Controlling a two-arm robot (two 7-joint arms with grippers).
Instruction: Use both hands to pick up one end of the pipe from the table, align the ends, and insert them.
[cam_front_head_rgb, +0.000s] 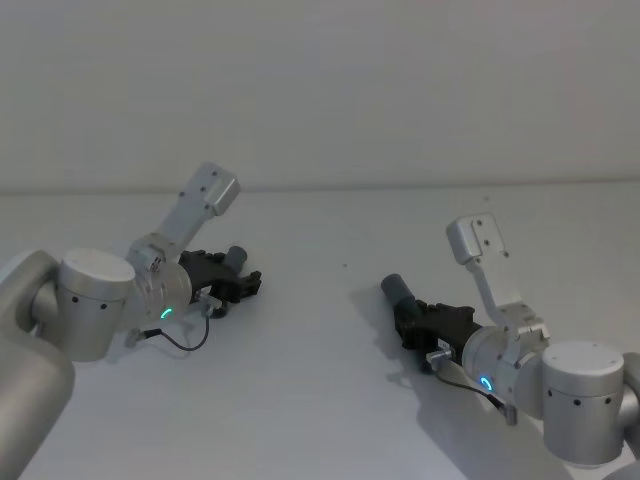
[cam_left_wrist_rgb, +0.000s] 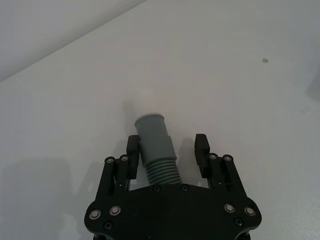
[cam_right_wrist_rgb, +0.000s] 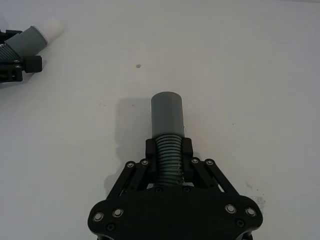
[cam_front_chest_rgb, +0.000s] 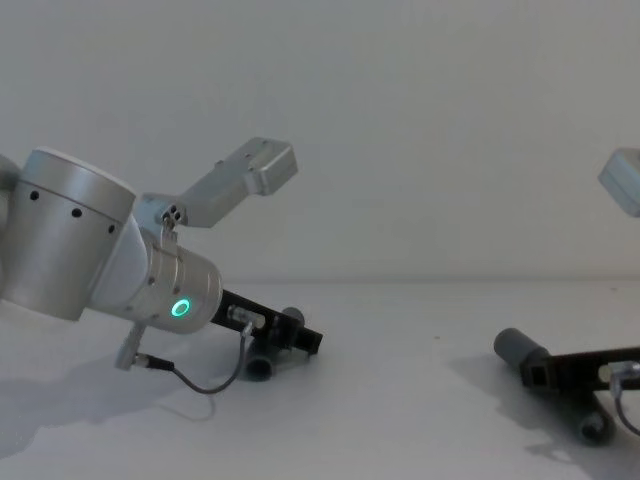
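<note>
One grey pipe (cam_left_wrist_rgb: 151, 132) piece with a ribbed collar lies between the fingers of my left gripper (cam_left_wrist_rgb: 167, 150). That gripper is open: one fingertip (cam_left_wrist_rgb: 132, 148) touches the pipe and the other stands apart from it. In the head view my left gripper (cam_front_head_rgb: 236, 283) is low over the white table (cam_front_head_rgb: 320, 400) at the left. My right gripper (cam_right_wrist_rgb: 169, 149) is shut on the ribbed part of another pipe piece (cam_right_wrist_rgb: 168, 112), whose smooth round end (cam_front_head_rgb: 393, 288) sticks out past the fingers towards the table's middle. The two ends are far apart.
A small dark speck (cam_front_head_rgb: 345, 266) marks the table between the two arms. The table's far edge (cam_front_head_rgb: 400, 187) meets a plain wall. In the chest view the left arm (cam_front_chest_rgb: 120, 270) looms large at the left, and the right gripper (cam_front_chest_rgb: 545, 372) is low at the right.
</note>
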